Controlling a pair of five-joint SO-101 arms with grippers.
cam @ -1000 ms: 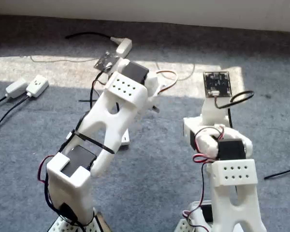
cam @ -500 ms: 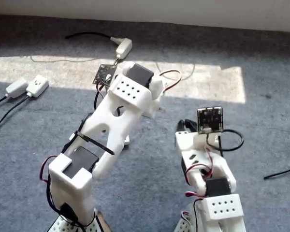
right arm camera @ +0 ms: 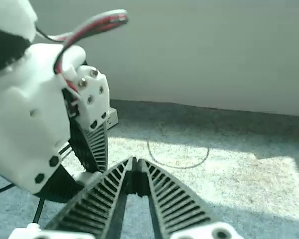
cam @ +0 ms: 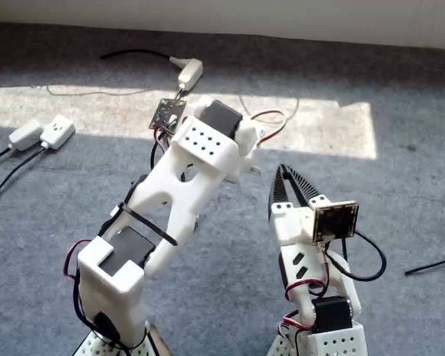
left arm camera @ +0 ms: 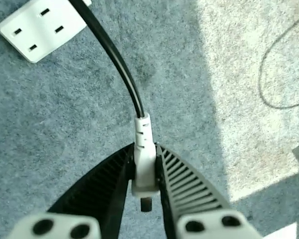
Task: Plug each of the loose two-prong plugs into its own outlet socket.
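Grey carpet surface [cam: 400, 222]. Left end effector [left arm camera: 144, 149] was clamped on the plug [left arm camera: 143, 164], with the outlet [left arm camera: 42, 27] lying apart from it. Right end effector [right arm camera: 135, 167] was closed, empty.

1. Grey carpet floor [cam: 230, 282], w/ a sunlit band on its far side.
2. White outlet block [left arm camera: 42, 25] flat on carpet, ahead of L pincer [left arm camera: 144, 149], apart from it.
3. Two white blocks [cam: 43, 133] on dark cords, well apart from both pincers, L side.
4. White plug [cam: 190, 72] w/ black cord, beyond L pincer.
5. Black cable [cam: 432, 263] on carpet, right of R pincer [cam: 283, 178].
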